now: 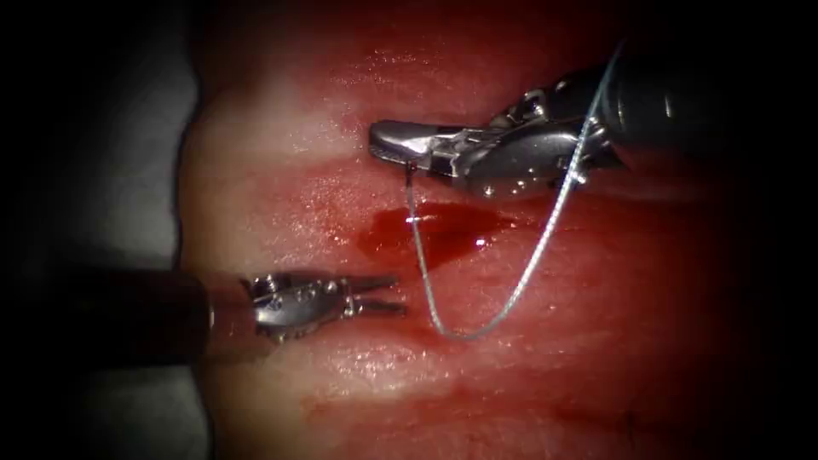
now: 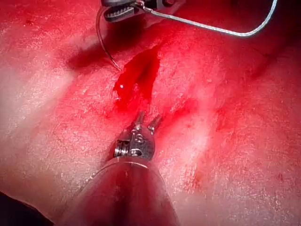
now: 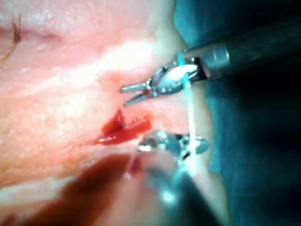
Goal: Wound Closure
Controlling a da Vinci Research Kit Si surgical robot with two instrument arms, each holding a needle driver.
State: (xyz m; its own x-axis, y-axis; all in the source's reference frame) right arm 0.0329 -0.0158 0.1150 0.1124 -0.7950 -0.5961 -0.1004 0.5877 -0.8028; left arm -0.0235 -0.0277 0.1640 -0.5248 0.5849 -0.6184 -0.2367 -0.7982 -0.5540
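The tissue (image 1: pixel 281 170) has a short cut (image 1: pixel 434 232) pooled with red fluid (image 2: pixel 136 77). My right tool (image 1: pixel 381 143) comes in from the upper right above the cut, jaws shut on the curved needle (image 2: pixel 104 47) near its thread end. The needle (image 1: pixel 411 194) hangs down, its tip at the left end of the cut; I cannot tell whether it has entered. The thread (image 1: pixel 511 298) loops from the jaws down over the tissue and back up across the right tool's wrist. My left tool (image 1: pixel 397 293) lies below and left of the cut, jaws slightly open and holding nothing (image 2: pixel 148 117) (image 3: pixel 124 95).
The tissue's left edge (image 1: pixel 183 213) borders grey drape. An older dark mark with a thread end (image 3: pixel 17 29) sits on the tissue away from the cut. The thread (image 3: pixel 190 108) crosses in front of the left tool's wrist in the right wrist view.
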